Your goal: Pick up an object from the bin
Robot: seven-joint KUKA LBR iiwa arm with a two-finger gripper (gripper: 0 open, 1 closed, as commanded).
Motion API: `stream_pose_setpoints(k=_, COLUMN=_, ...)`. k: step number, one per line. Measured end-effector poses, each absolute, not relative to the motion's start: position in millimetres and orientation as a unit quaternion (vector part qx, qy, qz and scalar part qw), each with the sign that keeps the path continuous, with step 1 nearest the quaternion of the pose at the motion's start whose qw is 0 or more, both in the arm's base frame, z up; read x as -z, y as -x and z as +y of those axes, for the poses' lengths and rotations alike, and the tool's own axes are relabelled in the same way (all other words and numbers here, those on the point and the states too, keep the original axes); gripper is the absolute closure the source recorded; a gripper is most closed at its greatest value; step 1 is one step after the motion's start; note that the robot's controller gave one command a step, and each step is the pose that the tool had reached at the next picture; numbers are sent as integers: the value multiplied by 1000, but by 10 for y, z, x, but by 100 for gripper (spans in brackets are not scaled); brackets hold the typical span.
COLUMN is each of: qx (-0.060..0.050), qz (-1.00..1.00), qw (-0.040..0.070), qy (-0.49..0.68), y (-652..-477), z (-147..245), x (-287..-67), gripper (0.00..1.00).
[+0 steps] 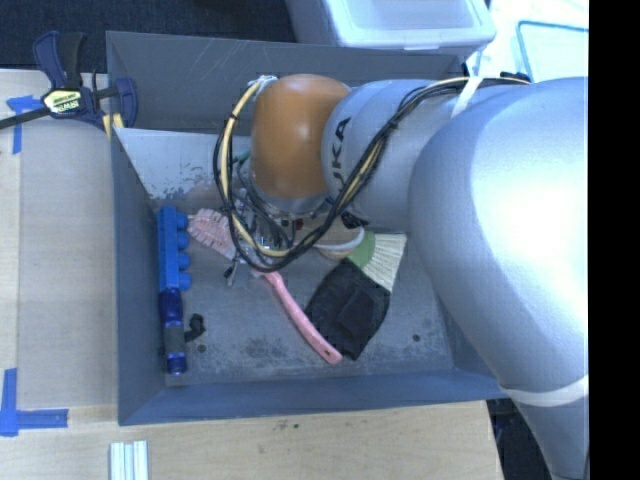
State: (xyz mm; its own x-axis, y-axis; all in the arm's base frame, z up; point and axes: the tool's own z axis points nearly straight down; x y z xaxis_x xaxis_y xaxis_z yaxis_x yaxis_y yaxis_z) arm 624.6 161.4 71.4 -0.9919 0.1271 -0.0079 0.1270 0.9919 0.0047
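— Closest to the lens stood the arm (pixel 500 218), grey and bulky, reaching into the bin (pixel 300 396) from the right. What lay inside, left to right?

— Far left of the claw (pixel 250 253), along the wall, was one blue studded bar (pixel 172 253). To the claw's lower left, end to end with that bar, lay one blue pen-like tube (pixel 175 343), with one small black bit (pixel 196 325) just beside it.

— And beneath the claw?

— One pink brush (pixel 300 318). Its bristly head poked out just left of the claw and its handle ran off to the lower right. They looked like one piece, though the claw covered the join.

— Was the claw open?

— I could not tell. The orange cover (pixel 290 133) and the cables hid its working end, and nothing showed in its grasp.

— Right of it?

— One black pouch (pixel 348 308) lay against the handle's far end. One pale green fan of bristles (pixel 385 258) sat just beyond the pouch, and one cream round thing (pixel 340 240) was half tucked under the wrist.

— How would the brush handle?

— Light and stiff, I judged. It seemed smooth plastic, so a little slippery, but not fragile. The handle was thin, so I would have closed across its narrow width on the bare stretch between claw and pouch. The bristles would only give and slide.
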Motion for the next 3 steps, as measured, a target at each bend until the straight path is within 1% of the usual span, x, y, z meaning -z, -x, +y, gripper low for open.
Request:
stream_pose_setpoints(k=1, qx=-2, qz=998, qw=4, qy=-55, y=-6270, z=1612, x=-714, gripper=100)
stream_pose_setpoints(k=2, qx=-2, qz=998, qw=4, qy=-55, y=-6271, z=1612, x=-714, gripper=100)
stream_pose_setpoints(k=3, qx=-1, qz=998, qw=0, qy=-56, y=-6245, z=1604, x=-894, gripper=100)
